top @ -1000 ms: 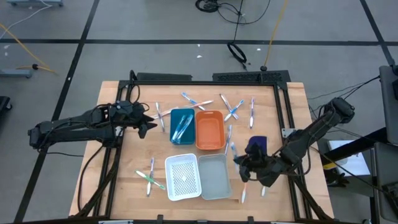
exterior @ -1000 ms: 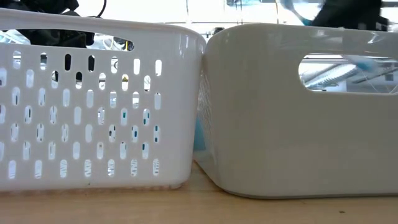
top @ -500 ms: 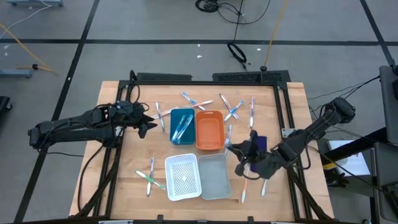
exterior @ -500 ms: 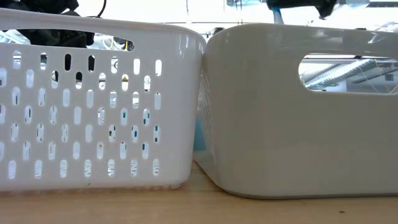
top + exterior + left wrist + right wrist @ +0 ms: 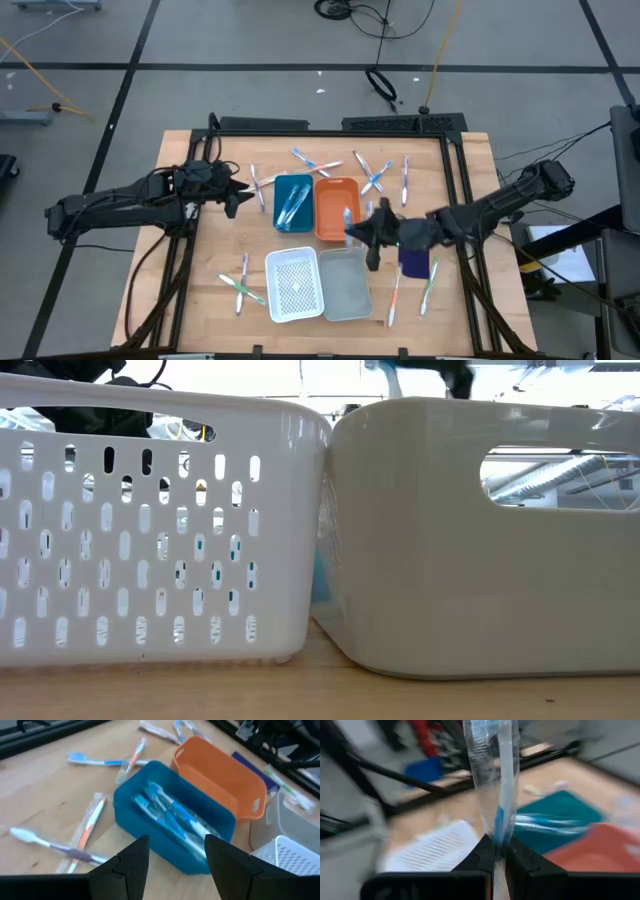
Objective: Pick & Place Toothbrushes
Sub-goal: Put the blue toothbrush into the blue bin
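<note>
Right gripper [image 5: 352, 228] is over the near-right corner of the orange bin [image 5: 336, 208], fingers pinched tight on a wrapped blue-and-white toothbrush [image 5: 496, 775] that stands up between them in the right wrist view.

Left gripper [image 5: 238, 198] hovers just left of the blue bin [image 5: 292, 201], jaws partly spread, nothing between them. Its fingers [image 5: 131, 861] frame the blue bin in the left wrist view.

The blue bin holds several blue toothbrushes [image 5: 170, 817]. The orange bin's inside looks bare in the left wrist view.

Loose toothbrushes on the wooden table [image 5: 190, 290]:
- a few far of the bins [image 5: 318, 165]
- crossed pair at far right [image 5: 374, 174], one more beside it [image 5: 405, 178]
- pair left of the blue bin [image 5: 258, 186]
- pair near left [image 5: 240, 282], beside the white perforated basket
- two near right [image 5: 428, 284], next to the dark blue flat piece [image 5: 414, 262]

White perforated basket [image 5: 293, 285] and grey-white bin [image 5: 346, 283] sit side by side at the near edge, touching.
</note>
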Robot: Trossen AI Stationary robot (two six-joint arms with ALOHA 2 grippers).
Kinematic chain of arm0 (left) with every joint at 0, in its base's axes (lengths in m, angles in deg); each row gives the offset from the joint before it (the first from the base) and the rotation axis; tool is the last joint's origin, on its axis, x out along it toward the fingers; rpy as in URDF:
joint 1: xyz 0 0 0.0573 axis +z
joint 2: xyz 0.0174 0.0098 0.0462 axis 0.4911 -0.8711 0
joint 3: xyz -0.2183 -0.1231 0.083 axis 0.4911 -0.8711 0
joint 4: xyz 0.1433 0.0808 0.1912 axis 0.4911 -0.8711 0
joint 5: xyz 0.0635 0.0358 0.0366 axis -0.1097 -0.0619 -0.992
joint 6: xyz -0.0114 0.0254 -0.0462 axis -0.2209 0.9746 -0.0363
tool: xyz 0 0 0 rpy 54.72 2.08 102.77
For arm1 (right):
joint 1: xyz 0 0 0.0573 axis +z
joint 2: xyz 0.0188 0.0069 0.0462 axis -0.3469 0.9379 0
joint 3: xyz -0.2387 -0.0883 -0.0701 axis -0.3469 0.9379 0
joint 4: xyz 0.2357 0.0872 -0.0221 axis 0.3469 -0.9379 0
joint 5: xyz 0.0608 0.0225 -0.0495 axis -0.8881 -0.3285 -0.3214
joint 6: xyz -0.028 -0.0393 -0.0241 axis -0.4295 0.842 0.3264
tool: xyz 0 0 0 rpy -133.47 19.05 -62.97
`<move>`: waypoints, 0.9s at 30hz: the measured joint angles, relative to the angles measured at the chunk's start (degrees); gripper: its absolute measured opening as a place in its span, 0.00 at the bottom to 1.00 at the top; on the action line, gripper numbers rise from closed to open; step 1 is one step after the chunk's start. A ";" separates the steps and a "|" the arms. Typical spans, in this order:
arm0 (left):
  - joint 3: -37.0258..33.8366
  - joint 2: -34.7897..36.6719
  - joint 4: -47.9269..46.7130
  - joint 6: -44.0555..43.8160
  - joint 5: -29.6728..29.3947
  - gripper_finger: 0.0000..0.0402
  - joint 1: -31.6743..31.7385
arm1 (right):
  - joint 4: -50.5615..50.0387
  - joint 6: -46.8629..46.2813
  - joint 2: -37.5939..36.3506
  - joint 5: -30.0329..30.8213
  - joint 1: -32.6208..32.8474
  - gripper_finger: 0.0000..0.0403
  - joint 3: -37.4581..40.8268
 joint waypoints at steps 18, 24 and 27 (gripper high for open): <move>0.00 -0.12 10.55 -5.96 2.51 0.48 -0.92 | 28.50 -24.96 4.71 -50.56 -25.32 0.02 -0.13; 0.00 -3.89 31.02 -9.45 12.66 0.48 -4.09 | 35.61 -24.18 11.38 -52.21 -27.27 0.02 -0.07; 0.00 -7.35 39.12 -10.53 14.13 0.48 -6.35 | 41.48 -23.12 14.49 -52.26 -27.90 0.02 -0.07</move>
